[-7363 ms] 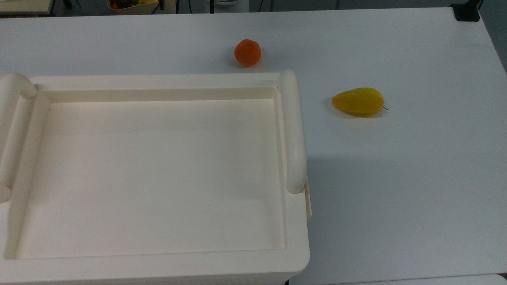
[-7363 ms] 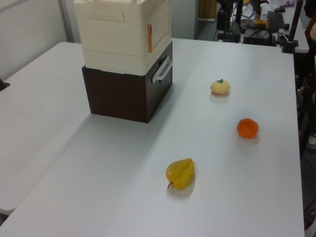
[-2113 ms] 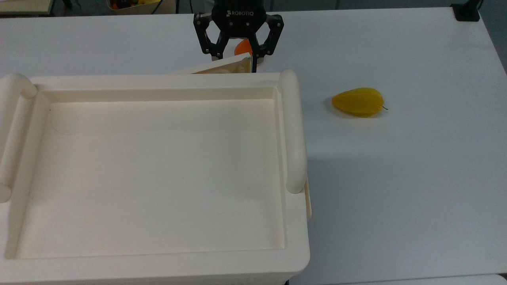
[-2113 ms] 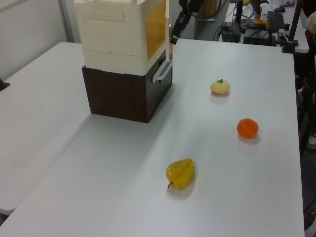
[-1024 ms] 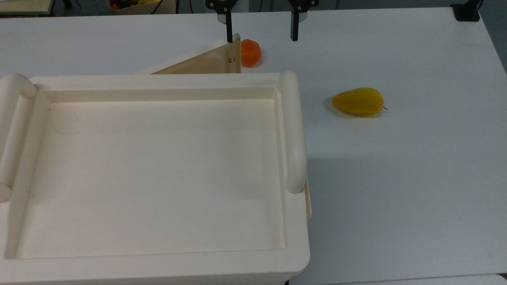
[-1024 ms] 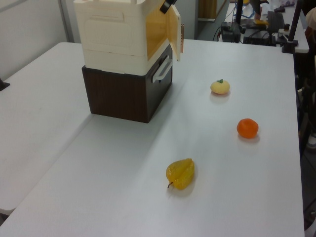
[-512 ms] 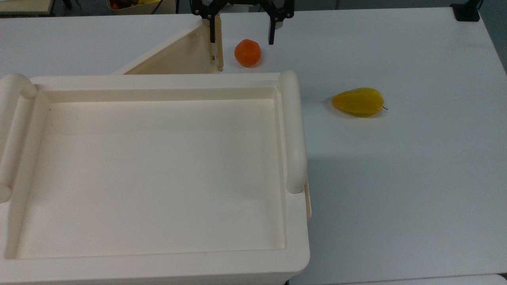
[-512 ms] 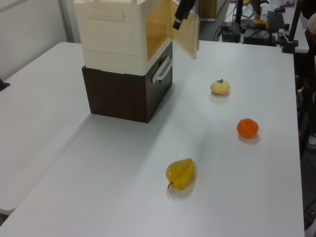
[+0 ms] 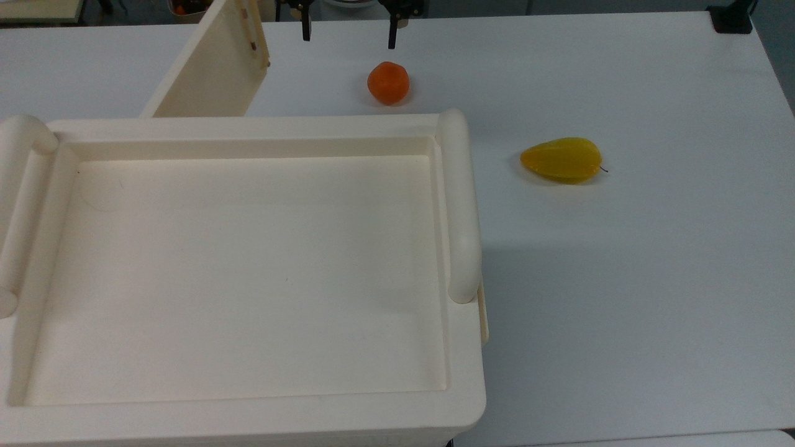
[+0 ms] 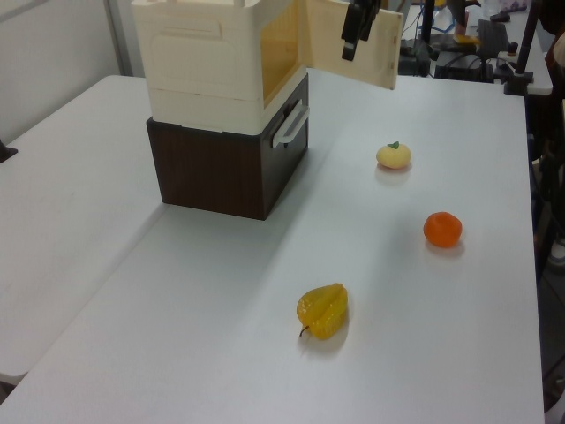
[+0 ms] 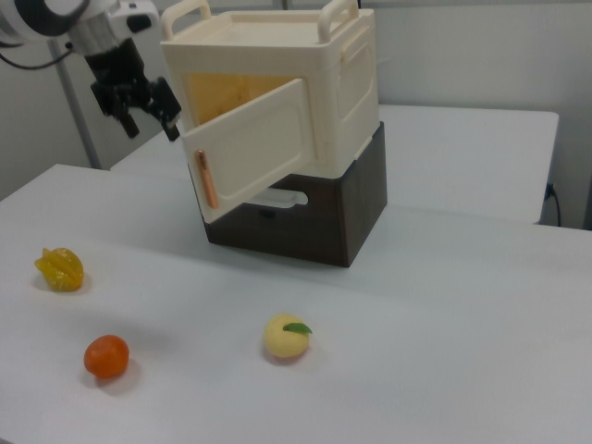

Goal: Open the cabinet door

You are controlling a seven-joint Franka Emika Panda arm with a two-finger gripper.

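Observation:
The cream cabinet (image 11: 305, 83) stands on a dark brown base. Its recessed top tray (image 9: 248, 267) takes up the top view's left. The cabinet door (image 9: 214, 68) is swung wide open, its inner face toward me in the top view. In the right view the cabinet door (image 11: 254, 148) carries an orange strip near its free edge, and the orange-lit inside shows behind it. My gripper (image 9: 348, 31) is open with nothing between its fingers, just right of the door's free edge and apart from it. In the right view my gripper (image 11: 151, 113) hangs by the door's upper corner; in the left view my gripper (image 10: 357, 26) is in front of the door (image 10: 353, 44).
On the white table lie an orange fruit (image 9: 388, 82), a yellow star fruit (image 9: 562, 160) and a pale yellow fruit (image 10: 394, 155). The dark base (image 10: 229, 163) has a white drawer handle (image 10: 290, 126). Clutter and stands crowd the far end (image 10: 459, 44).
The door has swung much wider, toward the top view's left. My gripper has come off the door's edge, stayed open and drawn back toward the table's far edge.

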